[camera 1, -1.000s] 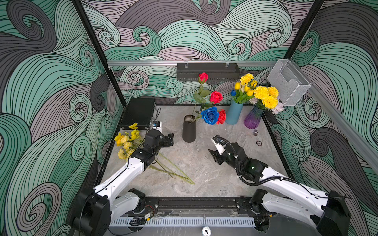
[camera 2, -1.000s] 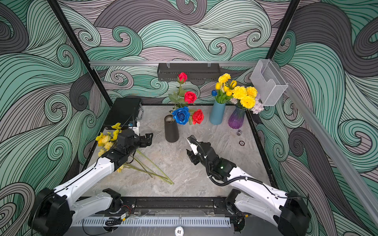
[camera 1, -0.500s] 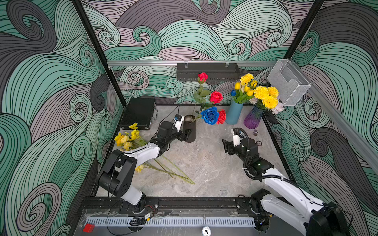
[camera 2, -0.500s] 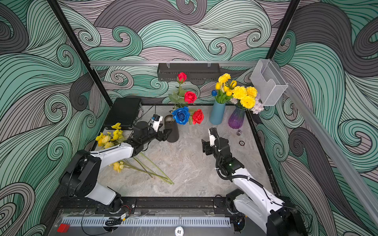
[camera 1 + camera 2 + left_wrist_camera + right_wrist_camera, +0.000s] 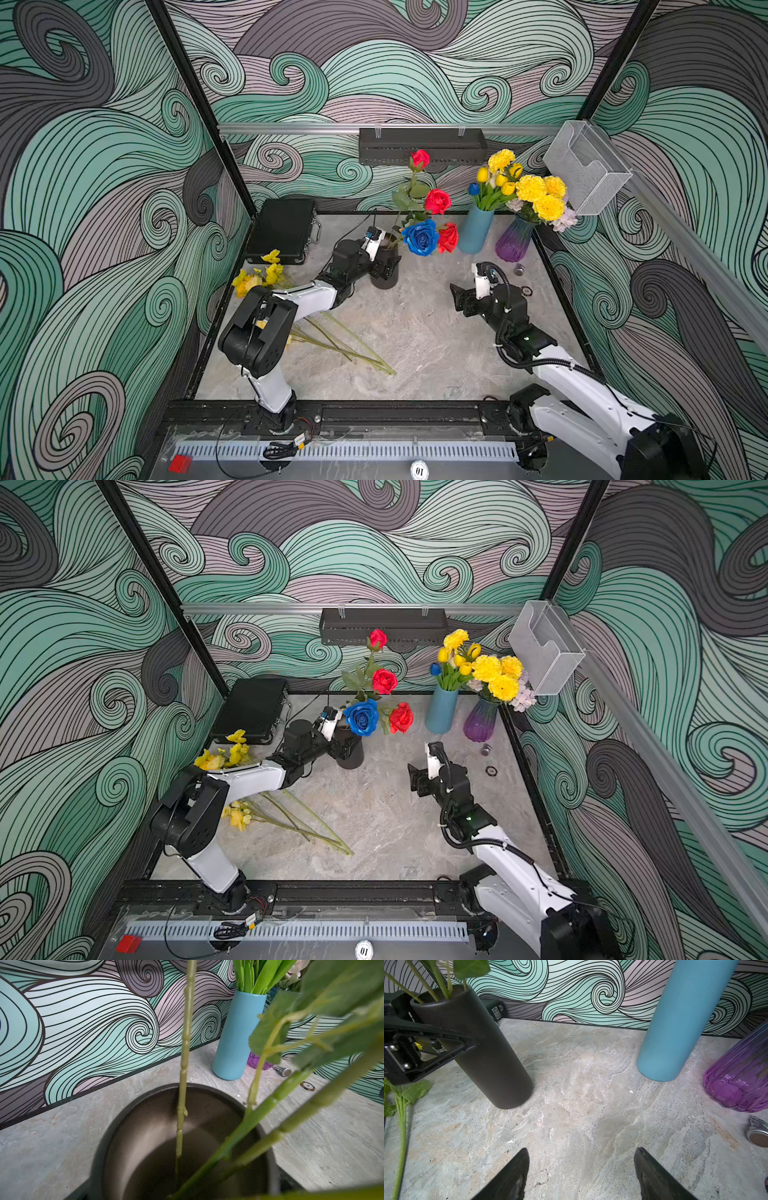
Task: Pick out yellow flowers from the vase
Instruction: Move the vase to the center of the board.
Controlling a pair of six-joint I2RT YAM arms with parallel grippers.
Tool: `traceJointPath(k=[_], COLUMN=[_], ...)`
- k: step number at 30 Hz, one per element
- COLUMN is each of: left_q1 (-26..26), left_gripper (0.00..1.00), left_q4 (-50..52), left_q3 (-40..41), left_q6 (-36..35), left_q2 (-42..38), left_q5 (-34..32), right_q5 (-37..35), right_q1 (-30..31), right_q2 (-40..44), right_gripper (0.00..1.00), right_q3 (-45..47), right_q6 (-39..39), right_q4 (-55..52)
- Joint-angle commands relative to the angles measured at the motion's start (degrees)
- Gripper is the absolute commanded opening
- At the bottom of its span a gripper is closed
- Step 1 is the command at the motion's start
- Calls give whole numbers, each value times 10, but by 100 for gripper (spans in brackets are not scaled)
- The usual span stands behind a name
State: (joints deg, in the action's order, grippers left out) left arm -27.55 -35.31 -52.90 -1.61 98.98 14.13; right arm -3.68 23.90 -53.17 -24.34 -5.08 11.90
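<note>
Now left tool (image 5: 386, 268) wide astride the black vase (image 5: 492, 1064), right tool (image 5: 581, 1153) wide too, empty, above the table (image 5: 581, 1084).

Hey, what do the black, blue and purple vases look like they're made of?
Black vase: matte, opaque, no glare, likely ceramic or coated metal. Blue vase: smooth satin, opaque, perhaps glazed ceramic. Purple vase: see-through, ribbed, bright glints, so glass or clear plastic.

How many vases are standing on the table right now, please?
3: the black vase mid-table, the blue vase at the back, the purple vase beside it.
</note>
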Motion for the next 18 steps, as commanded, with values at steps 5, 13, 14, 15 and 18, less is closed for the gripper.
traceJointPath(k=[5, 13, 14, 15, 18], left_q1=[-5, -10, -10, -11, -11], left_gripper=[94, 72, 69, 66, 59], left_q4=[-28, -29, -29, -29, -30], left_q3=[-40, -50, -49, -50, -48], left_q6=[-21, -44, -47, -49, -56], left_q2=[29, 36, 35, 34, 31], left_q5=[-15, -26, -28, -28, -33], right_q5=[10, 10, 10, 9, 9], right_q1=[-3, -3, -2, -3, -2], right_q2=[1, 0, 0, 0, 1], right_gripper=[80, 80, 80, 80, 80], right_q3=[7, 6, 7, 7, 7], right_q6=[-7, -7, -7, -7, -7], right_q4=[19, 19, 19, 19, 20])
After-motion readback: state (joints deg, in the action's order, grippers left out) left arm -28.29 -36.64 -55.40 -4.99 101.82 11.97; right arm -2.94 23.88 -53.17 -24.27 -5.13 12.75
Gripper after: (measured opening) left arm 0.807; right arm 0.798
